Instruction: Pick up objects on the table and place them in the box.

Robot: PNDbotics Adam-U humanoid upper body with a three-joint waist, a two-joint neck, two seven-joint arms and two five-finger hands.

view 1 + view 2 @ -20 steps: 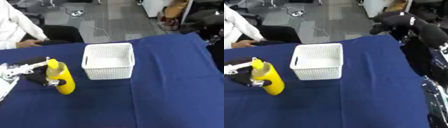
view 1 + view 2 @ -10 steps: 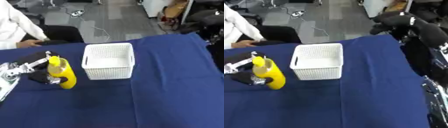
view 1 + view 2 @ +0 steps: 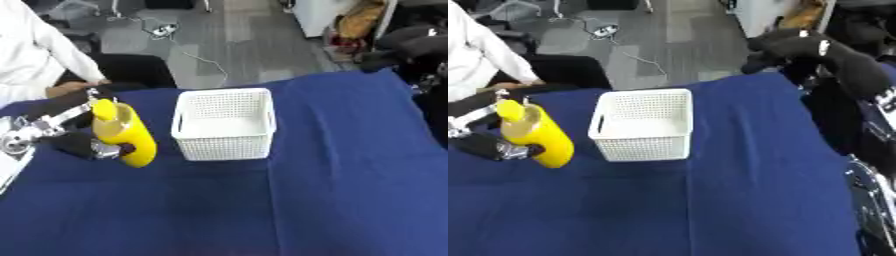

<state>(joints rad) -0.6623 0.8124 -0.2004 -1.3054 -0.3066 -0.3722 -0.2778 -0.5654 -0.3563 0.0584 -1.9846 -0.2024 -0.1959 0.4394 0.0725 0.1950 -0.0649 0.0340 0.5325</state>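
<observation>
A blue-clothed table (image 3: 332,190) fills the field; we see on it a white perforated basket (image 3: 223,123), open at the top and apparently empty, standing left of centre toward the far edge. Just to the basket's left, our left hand (image 3: 74,145) holds a yellow bottle (image 3: 127,134), its fingers and thumb curled round the lower body, so this hand is closed and gripping. The bottle appears lifted off the cloth, though contact beneath it is hidden. Its long axis is tilted, the cap (image 3: 103,106) leaning up and to the left, the rounded base pointing down toward the basket's near left corner. The relation that governs the coming move is therefore simple: the basket lies directly to the right of the held bottle, near it but not touching, with its left wall and handle slot (image 3: 599,125) between the two. We judge that the bottle must be carried rightward and raised over that rim before release; a low path could knock the light basket aside. The left hand is plainly the nearer one. Our right arm (image 3: 833,60), a dark mass, is raised at the far right, well apart from the basket; we cannot tell how its hand stands. No other loose object shows on the cloth. A person's sleeve (image 3: 44,55) appears beyond the far left edge, touching nothing of the task.
</observation>
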